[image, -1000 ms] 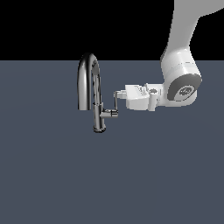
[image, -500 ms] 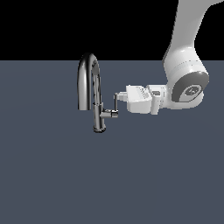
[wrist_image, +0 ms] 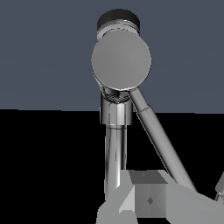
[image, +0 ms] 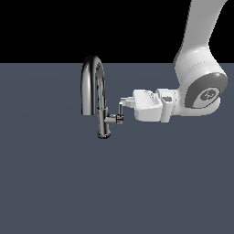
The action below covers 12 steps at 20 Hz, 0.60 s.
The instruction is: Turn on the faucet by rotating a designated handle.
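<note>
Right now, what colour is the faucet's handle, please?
Shiny chrome grey handle, clearest in the wrist view.

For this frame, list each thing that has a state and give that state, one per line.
faucet: upright on its round base, no water visible at the spout.
handle: sticks out on a short stub from the column toward the exterior view's right, thin lever pointing up.
gripper: fingertips right at the lever, approaching from the exterior view's right; open or shut cannot be told.
</note>
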Motion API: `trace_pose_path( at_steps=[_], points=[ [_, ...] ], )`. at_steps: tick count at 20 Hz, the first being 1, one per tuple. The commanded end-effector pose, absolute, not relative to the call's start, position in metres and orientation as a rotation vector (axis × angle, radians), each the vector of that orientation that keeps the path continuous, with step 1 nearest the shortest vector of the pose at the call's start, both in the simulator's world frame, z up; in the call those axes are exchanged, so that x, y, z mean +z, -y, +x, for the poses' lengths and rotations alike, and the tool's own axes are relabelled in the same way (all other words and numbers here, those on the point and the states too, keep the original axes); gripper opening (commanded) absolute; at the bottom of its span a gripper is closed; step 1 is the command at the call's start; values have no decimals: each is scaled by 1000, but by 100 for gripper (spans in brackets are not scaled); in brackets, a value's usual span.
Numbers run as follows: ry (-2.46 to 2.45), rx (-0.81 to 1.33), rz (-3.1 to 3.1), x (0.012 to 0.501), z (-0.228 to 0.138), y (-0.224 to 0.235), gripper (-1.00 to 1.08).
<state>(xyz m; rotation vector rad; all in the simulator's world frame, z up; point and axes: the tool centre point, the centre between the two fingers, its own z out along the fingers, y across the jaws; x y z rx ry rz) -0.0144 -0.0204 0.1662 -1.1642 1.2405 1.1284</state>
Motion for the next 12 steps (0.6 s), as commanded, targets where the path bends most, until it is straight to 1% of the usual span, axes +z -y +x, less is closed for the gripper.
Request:
trace_pose_path(
  at_steps=[1,11,12],
  points=[
    [-1241,1138,-1163,159,-24,18,-100],
    [-1233,1151,-1165,130,-66,10,-100],
    [-1233,1151,-1165,130,-66,10,-100]
  ],
)
